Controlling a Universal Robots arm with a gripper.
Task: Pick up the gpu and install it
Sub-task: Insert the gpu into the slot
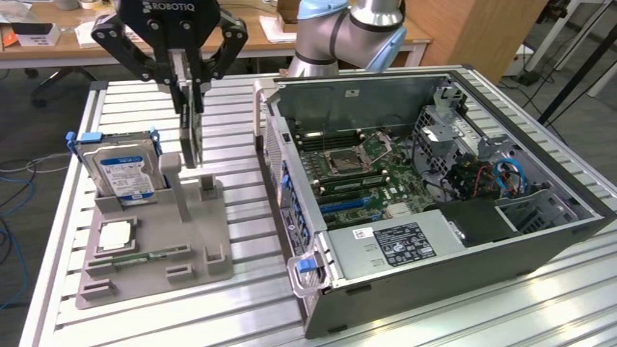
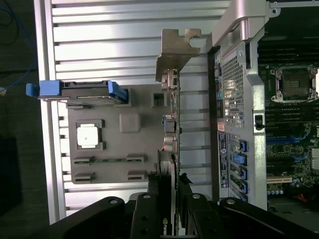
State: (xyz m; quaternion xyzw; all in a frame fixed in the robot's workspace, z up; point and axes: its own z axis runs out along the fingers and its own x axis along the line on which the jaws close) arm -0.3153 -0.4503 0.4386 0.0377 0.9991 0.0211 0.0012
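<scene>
- Fingers [image 1: 178, 72] of the gripper [image 1: 191, 90] are clamped on the upper end of the gpu [image 1: 193, 134].
- Gpu hangs upright and edge-on over the gray parts holder [image 1: 154, 253], just beside the blue-labelled hard drive [image 1: 121, 170].
- Metal bracket [image 2: 174, 55] sits at the card end away from the fingers.
- Open computer case [image 1: 540, 217] lies on the aluminium table [image 1: 482, 318] at the exterior view's right, with the motherboard [image 1: 362, 181] exposed.

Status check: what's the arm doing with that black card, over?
Status: gripper jaws shut on the gpu. Card upright over the grey holder. Hard drive apart from it; open computer case alongside.
</scene>
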